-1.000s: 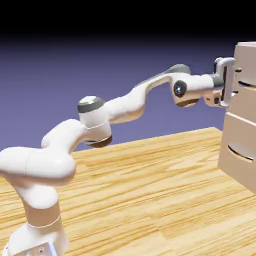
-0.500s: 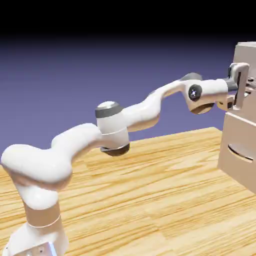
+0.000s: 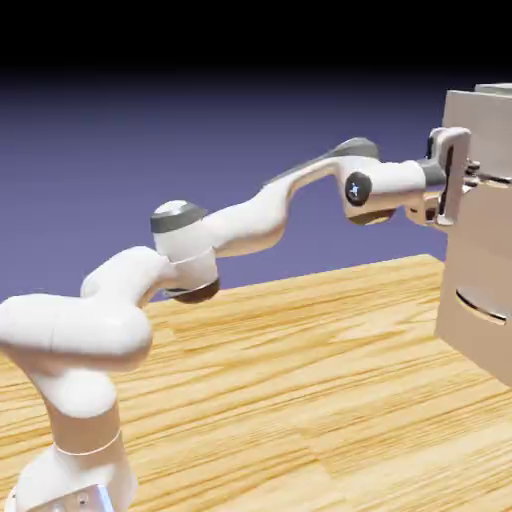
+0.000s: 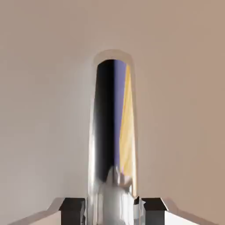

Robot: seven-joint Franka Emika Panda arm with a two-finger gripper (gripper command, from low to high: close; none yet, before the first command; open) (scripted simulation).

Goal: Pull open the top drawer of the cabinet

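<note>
Evidently a slick grip on the top drawer

The jaws are closed on the shiny handle (image 4: 112, 206), near one end. The top drawer (image 3: 490, 225) juts from the cabinet (image 3: 495, 90), above the lower handle (image 3: 482, 308). Its rigid front should slide stiffly; gripping mid-handle might pull straighter.

The exterior view's right edge cuts off the cabinet (image 3: 485, 270) from our sight. We see the fingertips (image 4: 154, 212) cropped by the hand view's bottom edge.
</note>
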